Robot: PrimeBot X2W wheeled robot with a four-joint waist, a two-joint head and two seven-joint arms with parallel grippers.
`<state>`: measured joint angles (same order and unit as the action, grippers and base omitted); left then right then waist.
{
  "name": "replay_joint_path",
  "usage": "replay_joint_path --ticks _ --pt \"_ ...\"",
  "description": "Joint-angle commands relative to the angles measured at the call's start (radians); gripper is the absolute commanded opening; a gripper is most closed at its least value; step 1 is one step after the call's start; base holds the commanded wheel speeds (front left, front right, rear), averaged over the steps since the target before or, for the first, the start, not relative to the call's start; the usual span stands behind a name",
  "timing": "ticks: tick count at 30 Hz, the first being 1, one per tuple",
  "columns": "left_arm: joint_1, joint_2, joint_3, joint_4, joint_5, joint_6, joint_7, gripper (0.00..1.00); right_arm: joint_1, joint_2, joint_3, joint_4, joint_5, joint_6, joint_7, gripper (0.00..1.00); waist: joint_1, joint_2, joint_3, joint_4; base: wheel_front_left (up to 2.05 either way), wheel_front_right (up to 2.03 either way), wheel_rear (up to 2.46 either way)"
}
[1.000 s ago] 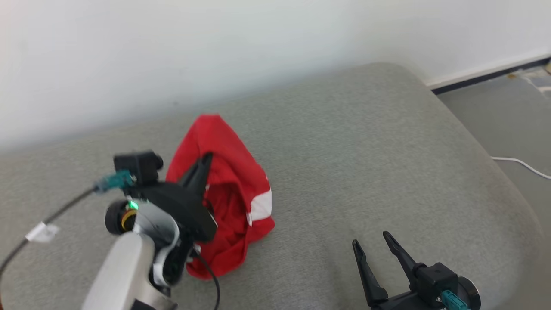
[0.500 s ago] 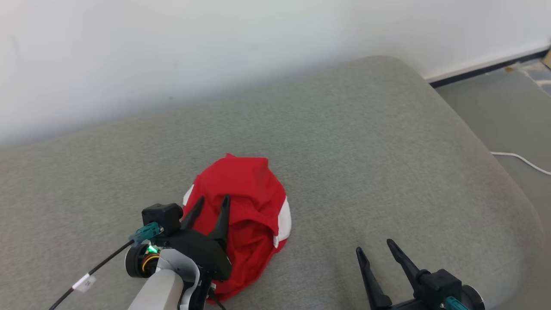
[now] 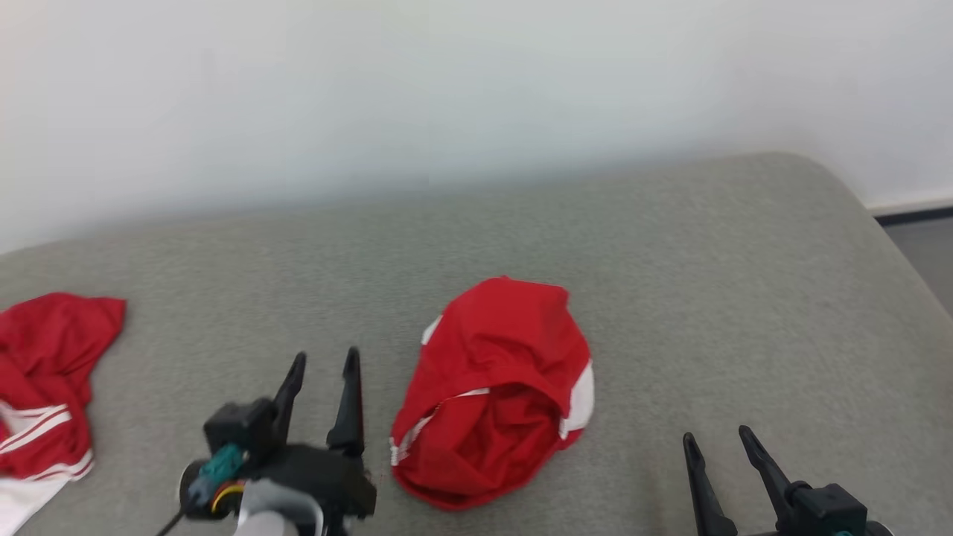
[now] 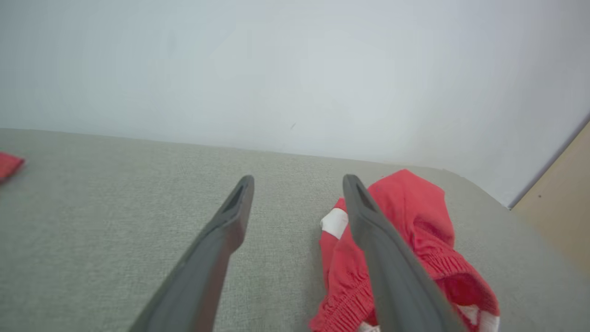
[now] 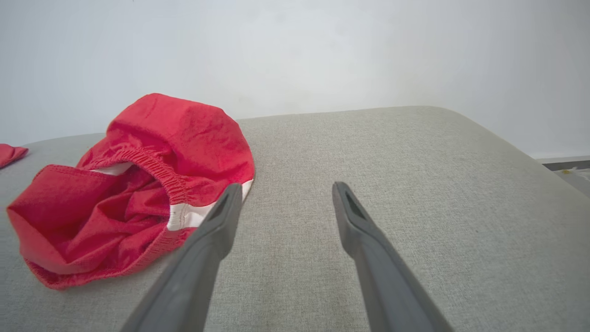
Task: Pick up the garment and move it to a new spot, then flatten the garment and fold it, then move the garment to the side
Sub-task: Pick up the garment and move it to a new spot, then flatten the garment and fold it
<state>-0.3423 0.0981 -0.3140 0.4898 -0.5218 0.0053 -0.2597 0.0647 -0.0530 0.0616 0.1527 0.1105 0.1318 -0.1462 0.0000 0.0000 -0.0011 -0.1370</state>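
The garment (image 3: 499, 394) is a crumpled red pair of shorts with white side stripes and an elastic waistband, lying in a heap on the grey cushion (image 3: 670, 283). My left gripper (image 3: 324, 361) stands open just to its left, apart from the cloth, with nothing between its fingers. In the left wrist view the garment (image 4: 415, 230) lies to the right of the open left gripper (image 4: 297, 182), partly behind the right finger. My right gripper (image 3: 718, 439) is open at the lower right, clear of the cloth. In the right wrist view the garment (image 5: 138, 184) sits left of the open right gripper (image 5: 286, 186).
A second red garment with white stripes (image 3: 45, 380) lies at the cushion's left edge. A white wall (image 3: 447, 89) runs behind the cushion. The cushion's rounded right edge drops to the floor (image 3: 927, 249) at the far right.
My left gripper has opened and let go of the garment, which now lies in a heap on the cushion. The head camera has shifted, bringing a second red garment into view at the left.
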Motion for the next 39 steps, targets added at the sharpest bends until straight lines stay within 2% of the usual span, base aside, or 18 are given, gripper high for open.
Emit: replay_joint_path --ticks 1,6,10,14,19,26,39 --pt "0.043 0.007 0.015 -0.031 0.027 0.012 -0.006 1.0 0.014 -0.001 -0.007 -0.002 -0.008 -0.002 -0.01 1.0 0.0 0.0 -0.04 0.076 0.0 0.0 0.0" --pt "0.183 0.023 0.097 -0.191 0.11 0.031 -0.006 1.0 0.032 -0.001 -0.032 0.004 -0.019 -0.002 -0.027 1.0 0.0 0.0 -0.053 0.117 0.0 0.0 0.0" --pt "0.294 0.012 0.174 -0.301 0.164 -0.006 -0.006 1.0 0.046 -0.005 -0.042 0.011 -0.018 -0.002 -0.041 1.0 0.0 0.0 -0.06 0.137 0.0 0.0 0.0" --pt "0.385 0.007 0.221 -0.352 0.24 -0.043 -0.006 1.0 0.056 -0.019 -0.04 0.027 -0.01 -0.002 -0.057 1.0 0.0 0.0 -0.068 0.148 0.0 0.0 0.0" --pt "0.466 -0.003 0.262 -0.37 0.3 -0.082 -0.006 1.0 0.066 -0.032 -0.031 0.044 -0.007 -0.002 -0.072 1.0 0.0 0.0 -0.078 0.154 0.0 0.0 0.0" --pt "0.528 -0.026 0.31 -0.366 0.314 -0.116 -0.006 1.0 0.083 -0.036 -0.037 0.071 -0.001 -0.002 -0.089 1.0 0.0 0.0 -0.097 0.152 0.0 0.0 0.0" --pt "0.55 -0.041 0.342 -0.342 0.331 -0.136 -0.006 1.0 0.09 -0.027 -0.06 0.094 0.001 -0.002 -0.102 1.0 0.0 0.0 -0.102 0.126 0.0 0.0 0.0"
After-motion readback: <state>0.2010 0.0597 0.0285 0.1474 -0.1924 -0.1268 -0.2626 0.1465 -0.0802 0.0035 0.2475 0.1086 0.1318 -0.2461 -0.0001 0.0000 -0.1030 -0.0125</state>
